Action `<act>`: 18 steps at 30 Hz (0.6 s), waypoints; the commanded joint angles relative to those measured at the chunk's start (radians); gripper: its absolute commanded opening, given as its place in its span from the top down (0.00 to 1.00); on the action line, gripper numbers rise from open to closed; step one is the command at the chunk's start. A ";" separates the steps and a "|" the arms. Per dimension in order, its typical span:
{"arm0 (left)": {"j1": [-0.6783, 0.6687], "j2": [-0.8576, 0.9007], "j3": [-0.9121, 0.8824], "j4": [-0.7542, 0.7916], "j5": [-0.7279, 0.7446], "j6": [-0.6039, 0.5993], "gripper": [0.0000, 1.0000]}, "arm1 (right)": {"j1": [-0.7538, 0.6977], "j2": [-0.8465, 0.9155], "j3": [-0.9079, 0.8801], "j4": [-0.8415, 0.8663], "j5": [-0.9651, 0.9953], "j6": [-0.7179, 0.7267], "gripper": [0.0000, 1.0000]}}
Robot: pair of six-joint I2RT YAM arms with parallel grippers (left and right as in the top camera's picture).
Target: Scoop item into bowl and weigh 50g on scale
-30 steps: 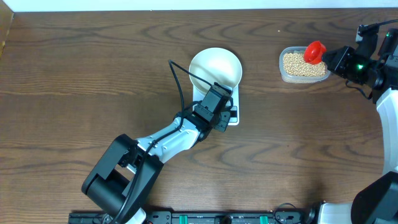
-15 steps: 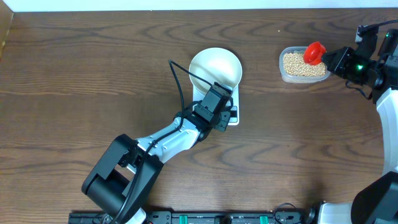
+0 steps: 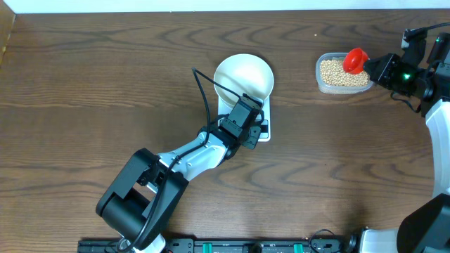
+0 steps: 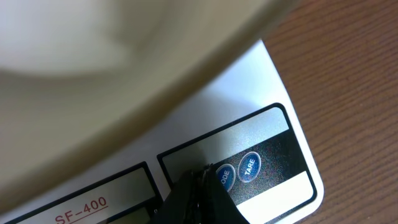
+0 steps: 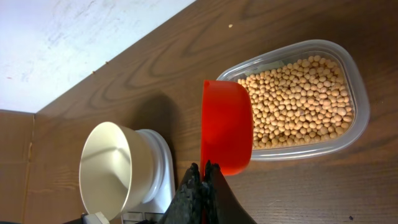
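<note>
Dark wood-grain table (image 3: 84, 84) filled the overhead view, with a pale strip along its far edge. Your left arm (image 3: 190, 154) reached from the near edge up to the middle of the table, while your right arm (image 3: 422, 77) came in at the far right corner. At centre the bowl (image 3: 243, 76) sat on the scale (image 3: 266, 112), covering most of its platform. The tub (image 3: 343, 86) stood well apart to the bowl's right and held the beans (image 3: 336, 72) in an even layer. Your right gripper (image 5: 202, 177) was clamped on the scoop (image 5: 227, 124), jaws tight at its base, holding the red cup on edge at one end of the tub; whether it touched the beans could not be told. Your left gripper (image 4: 202, 176) had its jaws pressed together, the tip down on the scale's front panel at the edge of the left round button (image 4: 222, 177). The TARE button (image 4: 249, 167) lay just beside it, uncovered.
</note>
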 commanded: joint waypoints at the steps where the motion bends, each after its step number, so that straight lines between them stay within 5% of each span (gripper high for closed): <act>1: 0.003 0.038 0.000 -0.003 -0.016 0.009 0.93 | -0.004 -0.006 0.019 -0.002 0.000 -0.016 0.99; 18: 0.023 0.052 0.000 -0.080 -0.008 -0.002 0.92 | -0.004 -0.006 0.019 -0.002 0.000 -0.019 0.99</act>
